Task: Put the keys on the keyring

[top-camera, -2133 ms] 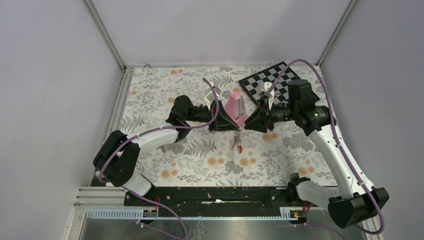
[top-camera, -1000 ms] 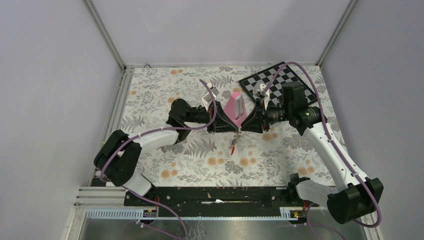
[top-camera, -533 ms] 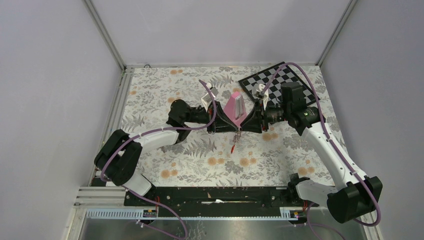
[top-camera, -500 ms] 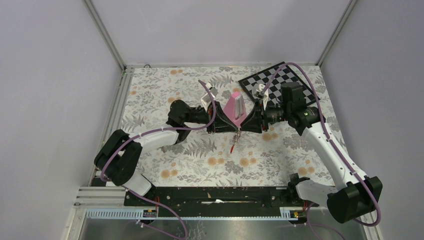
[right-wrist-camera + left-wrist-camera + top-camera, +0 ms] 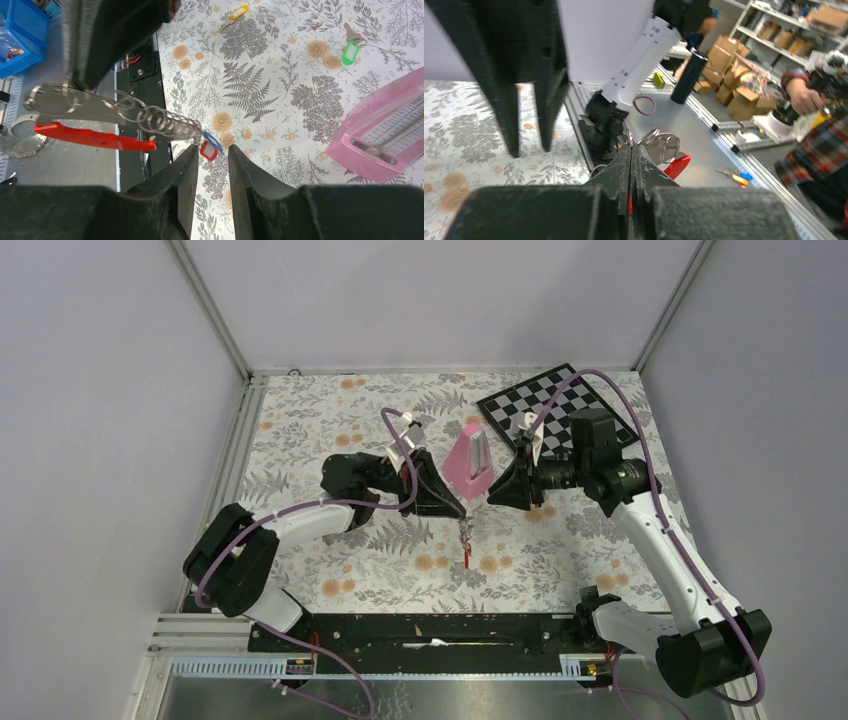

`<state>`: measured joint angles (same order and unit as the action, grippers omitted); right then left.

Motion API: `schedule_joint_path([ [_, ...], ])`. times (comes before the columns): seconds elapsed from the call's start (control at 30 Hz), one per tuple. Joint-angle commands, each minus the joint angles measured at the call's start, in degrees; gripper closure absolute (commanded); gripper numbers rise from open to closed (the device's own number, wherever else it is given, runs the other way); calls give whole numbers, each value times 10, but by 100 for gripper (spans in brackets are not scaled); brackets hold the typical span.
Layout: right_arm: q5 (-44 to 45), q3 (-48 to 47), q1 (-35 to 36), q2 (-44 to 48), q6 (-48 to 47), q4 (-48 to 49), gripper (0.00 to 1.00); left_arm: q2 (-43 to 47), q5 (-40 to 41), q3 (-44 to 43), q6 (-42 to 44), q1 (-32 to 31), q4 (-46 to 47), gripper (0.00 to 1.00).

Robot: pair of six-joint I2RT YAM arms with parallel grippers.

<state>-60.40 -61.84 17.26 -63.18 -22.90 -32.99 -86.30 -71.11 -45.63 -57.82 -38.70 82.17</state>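
Left fingers (image 5: 620,167) pinched shut on the keyring (image 5: 95,137), which hangs over the middle of the table (image 5: 330,430), right fingers (image 5: 180,180) slightly apart and empty just beside it, pink metronome (image 5: 468,458) behind, green-tagged key (image 5: 351,47) and yellow-tagged key (image 5: 234,14) lying on the table.

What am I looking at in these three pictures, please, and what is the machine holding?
The machine is a two-armed robot working over a flowered cloth. One picture looks down from above; the other two come from cameras on each wrist. The left tool is shut on the keyring, a grey-and-red loop with small rings and a tag hanging from it. The right tool is open and holds nothing. On the cloth are a yellow-tagged key, a green-tagged key, a pink metronome and a checkerboard.
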Motion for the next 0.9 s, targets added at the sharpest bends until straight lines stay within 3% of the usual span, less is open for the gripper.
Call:
schedule_joint_path([
  [0.0,-1,-7,-5,15,-39,-31,64,38,-71,-20,-16,-9,82,100],
  [0.4,7,9,-6,29,-67,-58,63,61,-169,-118,-87,-9,85,100],
  [0.87,5,23,-5,43,-66,-58,63,86,-186,-181,-142,-8,84,100],
])
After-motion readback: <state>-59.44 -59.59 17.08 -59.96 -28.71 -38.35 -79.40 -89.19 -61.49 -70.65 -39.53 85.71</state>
